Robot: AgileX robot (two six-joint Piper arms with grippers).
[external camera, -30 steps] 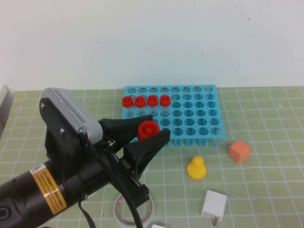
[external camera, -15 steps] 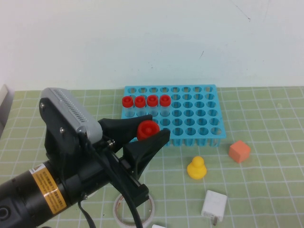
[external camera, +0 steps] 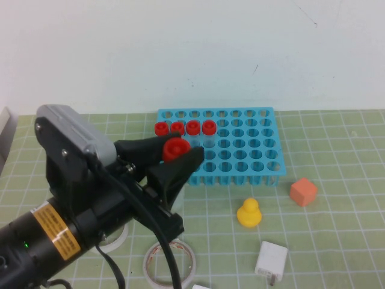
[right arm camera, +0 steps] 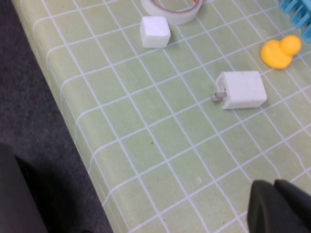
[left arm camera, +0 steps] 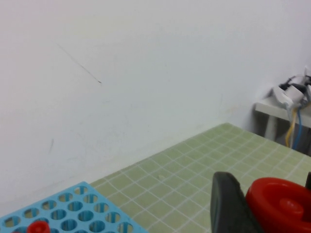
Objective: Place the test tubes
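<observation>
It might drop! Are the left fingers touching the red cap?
Touching: left wrist view shows left gripper's finger against red cap. Right gripper sits near table's edge.

I find the table covered by a green grid mat (external camera: 337,229). Lying directly on it:

- A blue test tube rack (external camera: 258,176) stands flat at the far middle.
- An orange cube (external camera: 302,191) sits off the rack's near right corner.
- A yellow rubber duck (external camera: 249,214) is left of the cube and apart from it.
- A white charger plug (external camera: 271,260) lies near the front edge.
- A tape roll (right arm camera: 171,6) lies flat left of the plug.
- A white cube (right arm camera: 155,32) sits just beside the roll.
</observation>
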